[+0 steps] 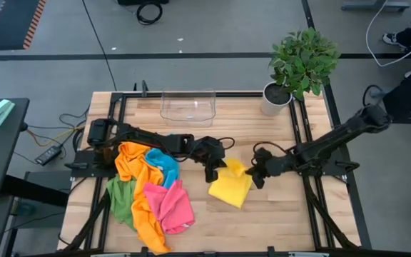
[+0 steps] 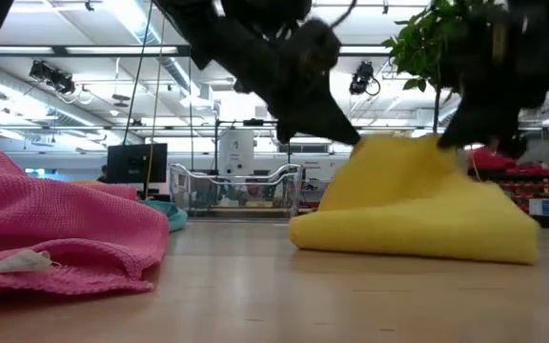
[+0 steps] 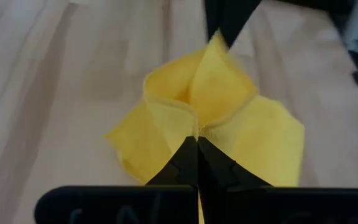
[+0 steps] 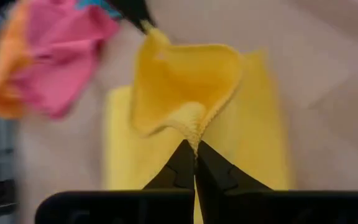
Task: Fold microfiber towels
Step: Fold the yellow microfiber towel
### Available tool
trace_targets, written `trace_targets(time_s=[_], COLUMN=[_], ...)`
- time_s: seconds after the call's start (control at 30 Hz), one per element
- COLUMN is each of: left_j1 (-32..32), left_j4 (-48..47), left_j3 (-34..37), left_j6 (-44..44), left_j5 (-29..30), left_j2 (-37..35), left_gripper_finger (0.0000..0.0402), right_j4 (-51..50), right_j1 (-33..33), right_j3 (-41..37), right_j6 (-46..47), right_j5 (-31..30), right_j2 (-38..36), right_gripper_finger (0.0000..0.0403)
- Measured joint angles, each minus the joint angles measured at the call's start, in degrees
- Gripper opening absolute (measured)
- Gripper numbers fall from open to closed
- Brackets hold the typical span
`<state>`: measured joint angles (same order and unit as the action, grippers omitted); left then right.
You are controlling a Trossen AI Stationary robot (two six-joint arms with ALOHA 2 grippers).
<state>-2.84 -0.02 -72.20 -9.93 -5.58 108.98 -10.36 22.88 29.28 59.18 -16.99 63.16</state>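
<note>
Both arms are on the yellow towel [image 1: 231, 187], which lies on the wooden worktop [image 1: 277, 221] just beside the heap of other microfiber towels [image 1: 148, 193], on the heap's potted-plant side. The left pincer [image 1: 213, 171] is pressed together on an edge of the yellow cloth nearest the heap; its wrist view shows the tips closed with a fold of yellow fabric [image 3: 197, 118] bunched right at them. The right pincer [image 1: 257, 173] is likewise clamped on the opposite edge, the cloth [image 4: 191, 106] rising in a cupped flap from its closed tips.

Look how the material behaves: between the two pinch points the lifted part peaks like a tent in the low view [image 2: 398, 181], while the rest slumps flat on the worktop. That says soft, light and floppy, with no stiffness to hold a line by itself. The fabric looks grippy rather than slick, so a small pinch should hold, but it will drape and crumple wherever it is unsupported.

My read is that corners or hemmed edges are the places to take it, well apart from each other, so the cloth hangs taut between the pincers. Pinching near the middle would only gather a wad. The clear tray [image 1: 188, 106] sits beyond the heap, away from the action.
</note>
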Motion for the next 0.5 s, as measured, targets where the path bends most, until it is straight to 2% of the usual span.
trace_targets(time_s=[0.2, 0.4, 0.5], left_j1=[-4.1, -8.5, -11.5], left_j4=[-1.5, -1.9, -3.2], left_j3=[-0.1, -0.1, -0.1], left_j6=[-1.0, -6.3, -8.6], left_j5=[-0.1, 0.0, 0.0], left_j2=[-4.0, -4.9, -4.9], left_gripper_finger=[0.0004, 0.0004, 0.0003], right_j4=[-9.9, -11.2, -10.5], right_j1=[9.2, 17.3, 20.6], right_j3=[14.1, 21.9, 25.8], right_j6=[16.5, 29.7, 33.3], right_j5=[0.1, -5.7, -6.2], right_j2=[3.8, 11.9, 17.4], right_gripper_finger=[0.0003, 0.0003, 0.0002])
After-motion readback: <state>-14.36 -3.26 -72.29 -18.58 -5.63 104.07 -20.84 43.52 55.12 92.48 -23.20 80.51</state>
